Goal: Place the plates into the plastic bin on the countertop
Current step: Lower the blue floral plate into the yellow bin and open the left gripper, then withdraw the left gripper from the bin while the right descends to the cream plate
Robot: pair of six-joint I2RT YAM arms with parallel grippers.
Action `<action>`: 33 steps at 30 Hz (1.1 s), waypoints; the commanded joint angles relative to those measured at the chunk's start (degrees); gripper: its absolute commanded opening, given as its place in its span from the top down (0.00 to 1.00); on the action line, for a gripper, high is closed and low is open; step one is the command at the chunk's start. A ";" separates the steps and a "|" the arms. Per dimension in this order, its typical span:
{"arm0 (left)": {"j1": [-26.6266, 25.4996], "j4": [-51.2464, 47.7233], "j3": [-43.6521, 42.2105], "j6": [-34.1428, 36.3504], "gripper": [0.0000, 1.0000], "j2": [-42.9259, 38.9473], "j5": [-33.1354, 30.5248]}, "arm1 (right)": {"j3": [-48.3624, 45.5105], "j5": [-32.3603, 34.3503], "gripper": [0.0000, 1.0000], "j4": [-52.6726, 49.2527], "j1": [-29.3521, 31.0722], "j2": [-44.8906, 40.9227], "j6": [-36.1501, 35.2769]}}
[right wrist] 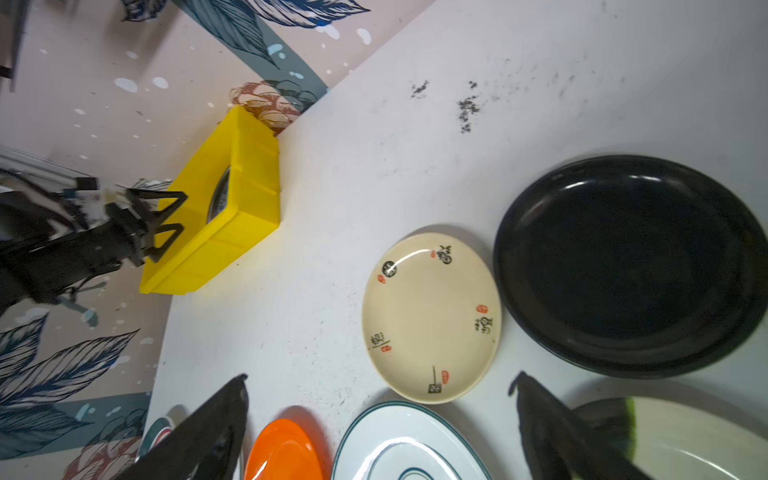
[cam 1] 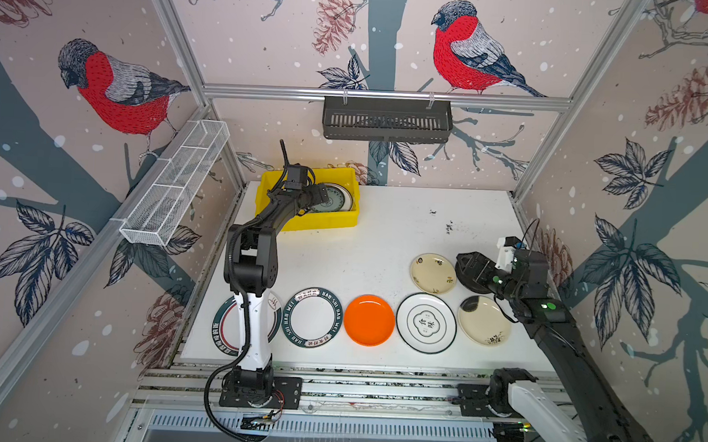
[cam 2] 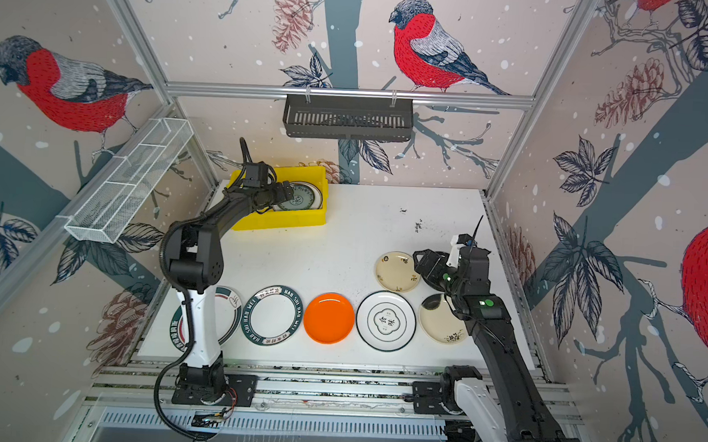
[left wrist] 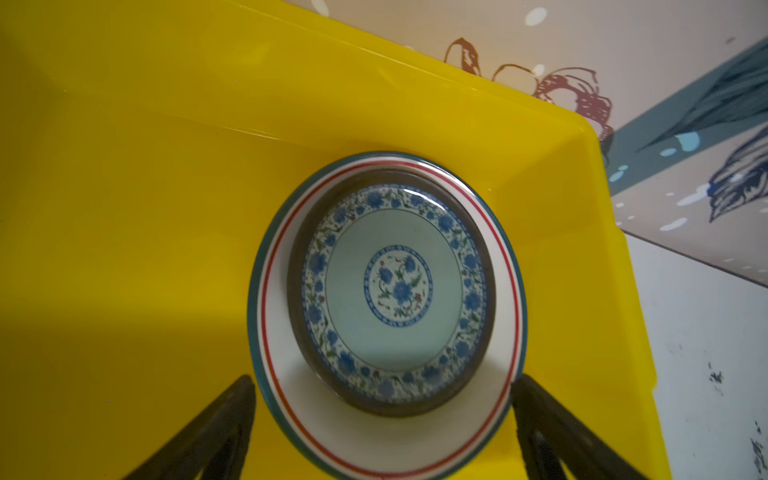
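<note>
Spread wide and holding nothing, the left gripper point(left wrist: 382, 377) is hung over the yellow bin point(left wrist: 124, 208). Directly beneath it two plates are stacked: a teal flowered plate point(left wrist: 392, 286) nested in a white plate point(left wrist: 374, 440) ringed red and green. The right gripper point(right wrist: 380, 375) is likewise spread. Around it seven more are counted on the countertop point(cam 1: 384, 240): three green-rimmed white plates point(cam 1: 312, 317), two cream plates point(right wrist: 432, 316), one orange plate point(cam 1: 368, 319), one black plate point(right wrist: 631, 266).

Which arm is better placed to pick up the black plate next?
Probably the right: the right gripper hangs open close to the black plate, while the left gripper is far away over the yellow bin.
</note>
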 commanded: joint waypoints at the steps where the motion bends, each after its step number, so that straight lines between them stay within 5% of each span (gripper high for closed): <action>1: -1.01 7.06 -6.00 0.09 0.03 -5.66 -1.24 | 0.29 2.13 0.00 -2.99 -0.36 1.13 -2.06; 12: -7.14 15.44 -25.38 -2.51 0.03 -24.90 -0.60 | -1.09 -0.11 0.00 -2.75 -1.15 3.16 -2.28; 17: -9.78 14.40 -27.69 -1.97 0.03 -30.98 -1.52 | -4.00 -2.08 0.00 0.98 -1.33 3.57 -0.37; 33: -18.40 19.59 -31.88 -5.73 0.03 -34.34 1.86 | -6.96 -7.40 0.00 4.79 -0.82 8.61 1.63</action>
